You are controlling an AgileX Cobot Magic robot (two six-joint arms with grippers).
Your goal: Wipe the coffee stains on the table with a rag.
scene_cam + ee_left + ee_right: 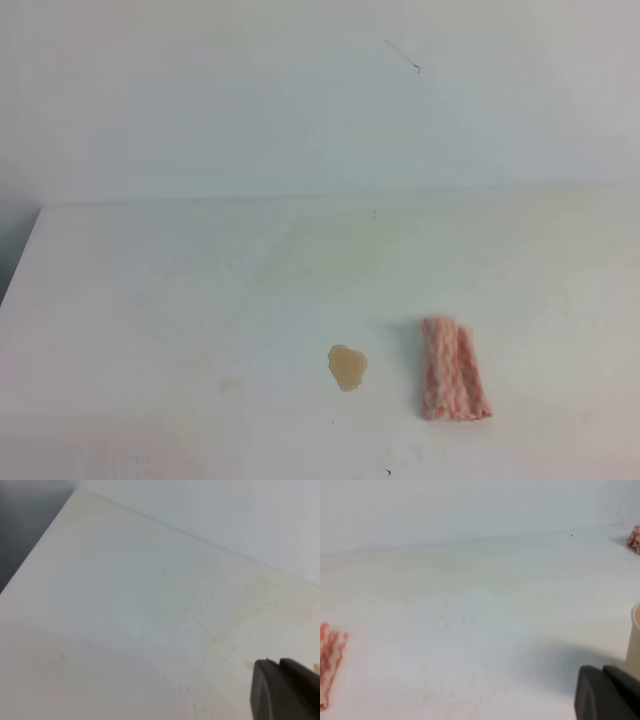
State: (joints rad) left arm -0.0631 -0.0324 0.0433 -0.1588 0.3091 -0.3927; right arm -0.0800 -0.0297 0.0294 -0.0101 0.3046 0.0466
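One folded rag [454,369] lies just right of the coffee stains [347,366] on the table [180,300], probably soft and light, grab mid-fold; right gripper [606,692] pressed closed, empty.

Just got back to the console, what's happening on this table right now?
Nothing is being handled yet. The coffee stain sits unwiped on the white table, with the folded pink rag lying apart to its right. Neither arm shows in the overhead view. The right tool looks shut and empty, away from the rag.
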